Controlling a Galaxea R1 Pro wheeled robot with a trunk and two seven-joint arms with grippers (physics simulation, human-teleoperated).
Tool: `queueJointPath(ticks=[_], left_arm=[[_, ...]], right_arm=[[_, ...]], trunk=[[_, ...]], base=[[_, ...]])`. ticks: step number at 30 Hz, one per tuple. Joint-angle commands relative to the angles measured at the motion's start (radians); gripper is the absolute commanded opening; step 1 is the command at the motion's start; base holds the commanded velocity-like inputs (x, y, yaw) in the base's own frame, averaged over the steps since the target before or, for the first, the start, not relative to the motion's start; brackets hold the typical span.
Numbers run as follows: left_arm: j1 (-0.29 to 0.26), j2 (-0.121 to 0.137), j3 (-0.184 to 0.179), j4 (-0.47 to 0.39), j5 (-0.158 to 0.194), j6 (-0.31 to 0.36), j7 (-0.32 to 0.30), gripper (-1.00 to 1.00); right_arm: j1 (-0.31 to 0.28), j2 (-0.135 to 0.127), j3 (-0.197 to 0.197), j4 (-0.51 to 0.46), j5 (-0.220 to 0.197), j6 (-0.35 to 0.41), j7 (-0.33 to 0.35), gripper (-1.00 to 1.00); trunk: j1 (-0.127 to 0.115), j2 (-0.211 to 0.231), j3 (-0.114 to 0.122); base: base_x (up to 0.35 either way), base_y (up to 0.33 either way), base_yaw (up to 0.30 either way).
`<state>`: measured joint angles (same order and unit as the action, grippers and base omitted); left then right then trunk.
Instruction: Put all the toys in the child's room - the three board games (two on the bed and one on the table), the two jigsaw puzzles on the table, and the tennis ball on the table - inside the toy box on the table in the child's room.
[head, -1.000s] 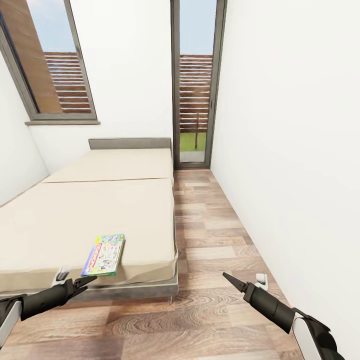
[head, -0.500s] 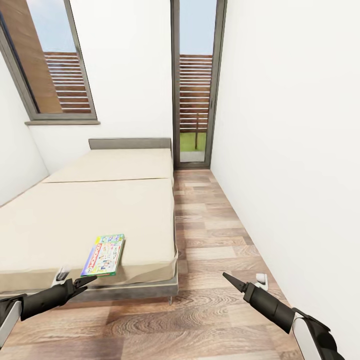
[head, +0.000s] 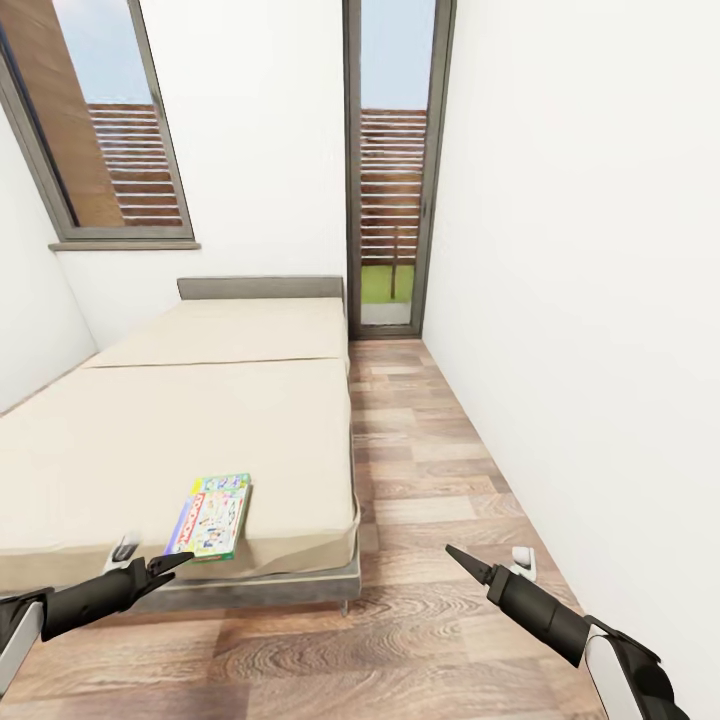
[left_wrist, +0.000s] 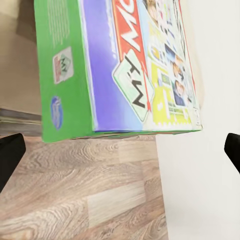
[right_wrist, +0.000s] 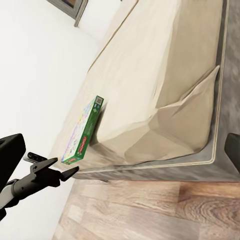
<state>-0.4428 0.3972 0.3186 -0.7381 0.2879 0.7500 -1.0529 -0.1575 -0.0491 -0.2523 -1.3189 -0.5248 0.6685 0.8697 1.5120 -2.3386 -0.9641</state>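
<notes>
A bedroom in a home, narrow and plainly furnished. A low bed (head: 200, 420) with two cream mattress pads and a grey headboard (head: 260, 288) takes up most of the width. The walls (head: 580, 250) are white, the floor (head: 420, 470) wood plank. A window (head: 110, 130) and a tall glass door (head: 392, 170) look out on slatted fencing, grass and sky. A colourful board game (head: 210, 515) lies on the bed.

Open floor (head: 420, 620) — bed (head: 200, 440) leftward

board game (left_wrist: 125, 70) lid — red banner reads "MY MO…", cut off | green side — small print illegible
</notes>
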Motion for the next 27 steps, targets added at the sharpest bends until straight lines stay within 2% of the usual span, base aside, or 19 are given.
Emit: queueJointPath(ticks=[1,27], left_arm=[[0.0,0.0,0.0,0.0,0.004,0.006,-0.001,1.0],[0.0,0.0,-0.002,0.0,0.002,0.006,0.001,1.0]], right_arm=[[-0.001,0.0,-0.001,0.0,-0.004,0.006,0.001,1.0],[-0.001,0.0,-0.001,-0.001,-0.004,0.006,0.001,1.0]], trunk=[[0.0,0.0,-0.001],[0.0,0.0,-0.001]], base=[[0.03,0.02,0.0],[0.019,0.002,0.0]])
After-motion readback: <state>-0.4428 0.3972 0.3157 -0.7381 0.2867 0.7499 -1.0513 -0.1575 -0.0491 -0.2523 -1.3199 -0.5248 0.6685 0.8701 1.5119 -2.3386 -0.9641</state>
